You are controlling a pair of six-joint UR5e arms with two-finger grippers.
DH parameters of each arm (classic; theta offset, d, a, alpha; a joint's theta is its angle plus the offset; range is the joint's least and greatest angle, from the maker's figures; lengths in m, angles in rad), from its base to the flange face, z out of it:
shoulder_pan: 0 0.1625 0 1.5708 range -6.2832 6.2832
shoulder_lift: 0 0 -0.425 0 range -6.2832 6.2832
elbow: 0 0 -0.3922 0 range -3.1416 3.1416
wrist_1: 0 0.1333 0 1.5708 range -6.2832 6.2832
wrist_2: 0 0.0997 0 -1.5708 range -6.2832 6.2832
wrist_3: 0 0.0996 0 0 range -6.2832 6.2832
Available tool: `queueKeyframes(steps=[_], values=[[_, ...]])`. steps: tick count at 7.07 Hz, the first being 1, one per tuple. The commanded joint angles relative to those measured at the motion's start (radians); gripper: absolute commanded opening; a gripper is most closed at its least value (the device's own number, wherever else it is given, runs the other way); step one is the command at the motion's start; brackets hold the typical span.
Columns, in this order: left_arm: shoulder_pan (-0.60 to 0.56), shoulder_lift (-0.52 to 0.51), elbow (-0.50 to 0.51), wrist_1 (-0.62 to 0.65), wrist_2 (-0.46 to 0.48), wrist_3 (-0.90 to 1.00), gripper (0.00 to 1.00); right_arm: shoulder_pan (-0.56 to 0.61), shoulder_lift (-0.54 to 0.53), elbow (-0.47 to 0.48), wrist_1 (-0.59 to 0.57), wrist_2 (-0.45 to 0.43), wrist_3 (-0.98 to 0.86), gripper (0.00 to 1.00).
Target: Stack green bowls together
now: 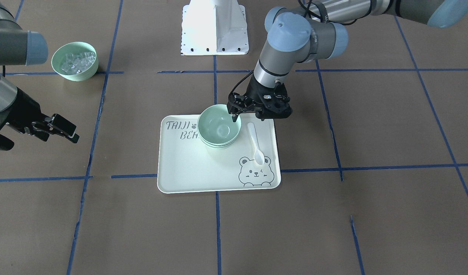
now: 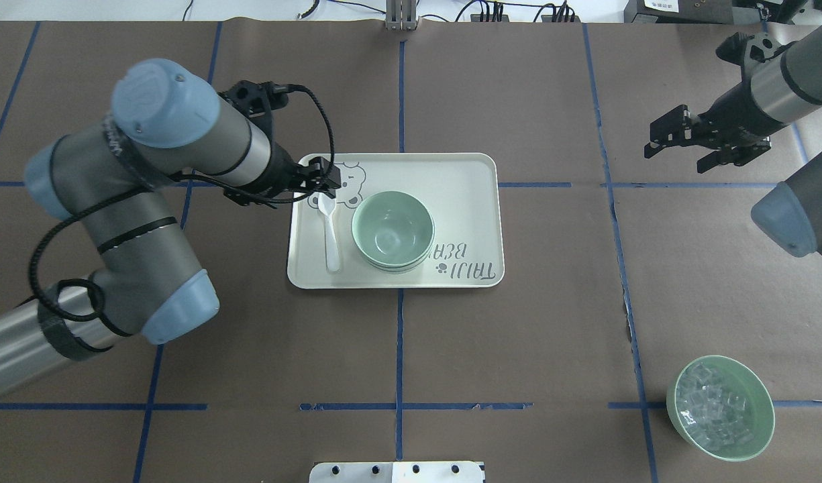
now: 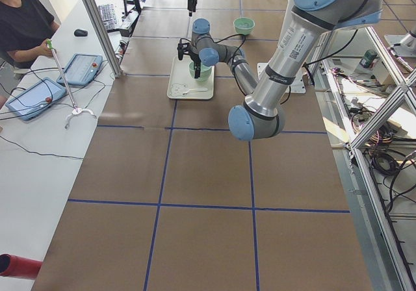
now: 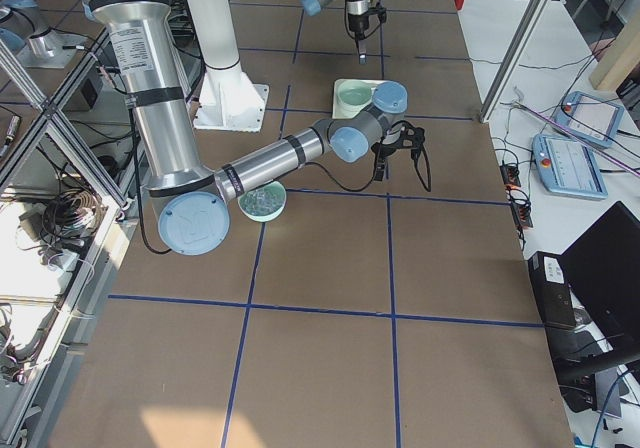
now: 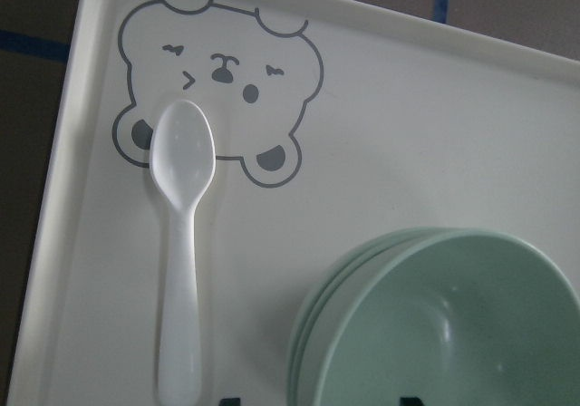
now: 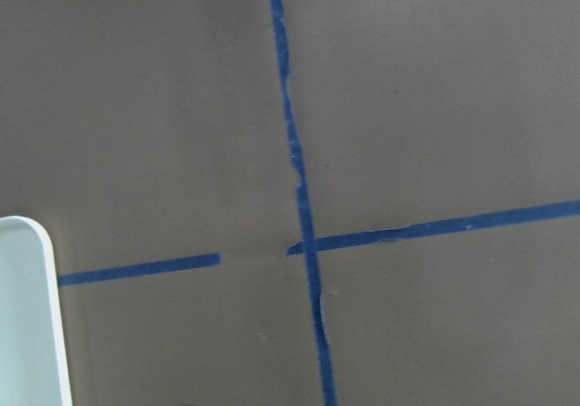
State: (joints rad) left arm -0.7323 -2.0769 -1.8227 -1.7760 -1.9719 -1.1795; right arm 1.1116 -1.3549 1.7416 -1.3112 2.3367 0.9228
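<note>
The green bowls (image 1: pixel 218 128) sit nested in one stack on the bear-print tray (image 1: pixel 188 168); three rims show in the left wrist view (image 5: pixel 444 324). The stack also shows in the overhead view (image 2: pixel 392 230). My left gripper (image 1: pixel 237 114) hovers over the tray beside the stack, above the spoon, open and empty (image 2: pixel 330 181). Only its two fingertips show, set wide apart, at the bottom edge of the left wrist view. My right gripper (image 2: pixel 672 144) is open and empty, well off to the tray's side above the bare table (image 1: pixel 63 131).
A white plastic spoon (image 1: pixel 255 141) lies on the tray next to the stack, its bowl on the bear print (image 5: pixel 181 152). A mint-green bowl of clear cubes (image 2: pixel 721 407) stands near the robot on its right side. The white robot base (image 1: pixel 214 26) is at the table's edge.
</note>
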Motion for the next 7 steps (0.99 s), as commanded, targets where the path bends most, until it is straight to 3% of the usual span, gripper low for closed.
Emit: queueKeyframes(steps=[1,3,5,7], values=[[-0.184,0.22,-0.075,-0.014,-0.022,0.372,1.0,0.124,-0.041,-0.091,-0.029,0.023,-0.294,1.0],[-0.446,0.386,-0.057,-0.014,-0.146,0.828,1.0,0.25,-0.03,-0.186,-0.149,0.02,-0.636,1.0],[-0.682,0.414,0.09,0.004,-0.232,1.195,1.0,0.336,-0.026,-0.243,-0.222,0.013,-0.847,1.0],[-0.797,0.406,0.206,0.111,-0.3,1.36,1.0,0.393,-0.009,-0.237,-0.336,0.021,-0.957,1.0]])
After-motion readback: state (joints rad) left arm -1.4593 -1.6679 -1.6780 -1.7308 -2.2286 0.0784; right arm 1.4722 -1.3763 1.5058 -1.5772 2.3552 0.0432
